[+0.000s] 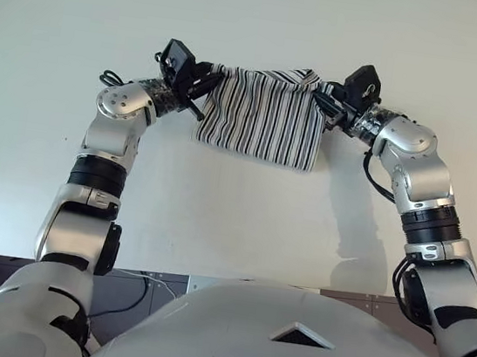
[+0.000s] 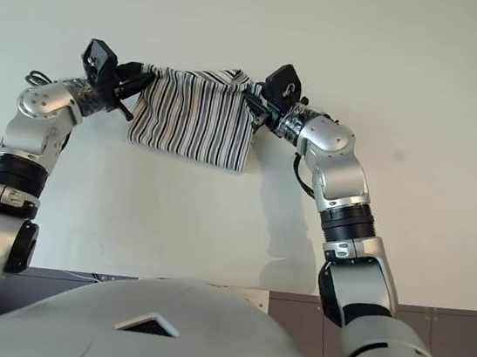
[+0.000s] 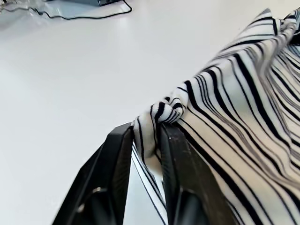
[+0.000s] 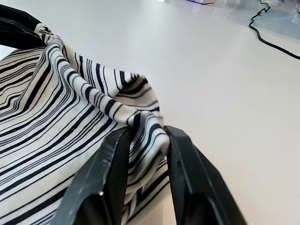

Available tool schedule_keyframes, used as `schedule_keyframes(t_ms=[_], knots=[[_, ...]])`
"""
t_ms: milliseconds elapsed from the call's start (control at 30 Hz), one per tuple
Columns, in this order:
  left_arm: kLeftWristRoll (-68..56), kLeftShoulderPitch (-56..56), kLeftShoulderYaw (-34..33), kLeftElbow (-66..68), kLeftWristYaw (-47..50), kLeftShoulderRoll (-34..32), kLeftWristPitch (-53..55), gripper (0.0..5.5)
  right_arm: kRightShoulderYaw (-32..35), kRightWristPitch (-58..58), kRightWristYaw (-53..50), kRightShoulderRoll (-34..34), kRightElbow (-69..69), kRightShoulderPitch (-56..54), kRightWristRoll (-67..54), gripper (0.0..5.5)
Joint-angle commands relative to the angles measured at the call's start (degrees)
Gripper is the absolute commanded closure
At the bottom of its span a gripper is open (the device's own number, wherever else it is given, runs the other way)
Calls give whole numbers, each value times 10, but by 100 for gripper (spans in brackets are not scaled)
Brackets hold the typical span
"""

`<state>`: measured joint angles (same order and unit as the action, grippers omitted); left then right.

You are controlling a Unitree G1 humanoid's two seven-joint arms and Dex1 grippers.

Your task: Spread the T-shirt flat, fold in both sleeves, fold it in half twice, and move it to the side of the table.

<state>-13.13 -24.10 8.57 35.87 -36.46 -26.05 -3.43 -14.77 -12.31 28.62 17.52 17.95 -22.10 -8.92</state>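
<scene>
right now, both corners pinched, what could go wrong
1. The left jaws and right jaws each pinch only a small bunch of the T-shirt at a corner; a pull might slip it free.
2. If the arms move unevenly, the folded cloth could skew or bunch on the table.

You see the T-shirt is soft, matt striped cloth, creased. The table is smooth and faintly glossy. The left gripper and right gripper have smooth black plastic fingers.
</scene>
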Motion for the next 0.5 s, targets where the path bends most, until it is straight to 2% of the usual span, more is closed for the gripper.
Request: schedule_keyframes(t_ms=[33,100,167,267,367,500], knots=[[39,-49,-26,90,47,15,-21,431,14,7,-90,-26,77,-46,64,352],[61,-59,-25,125,65,20,-29,431,26,-6,-116,-46,57,-43,66,352],[99,-53,-16,159,109,21,-38,431,29,6,-166,-64,-34,-26,91,352],[105,-42,-56,186,203,24,-39,431,-41,-16,-138,-84,-170,3,115,352],[47,-35,-148,166,317,57,-43,431,-139,-15,-92,-110,-118,8,155,352],[-2,-22,-204,94,389,133,-36,431,-124,-78,-106,-144,4,-8,158,352]])
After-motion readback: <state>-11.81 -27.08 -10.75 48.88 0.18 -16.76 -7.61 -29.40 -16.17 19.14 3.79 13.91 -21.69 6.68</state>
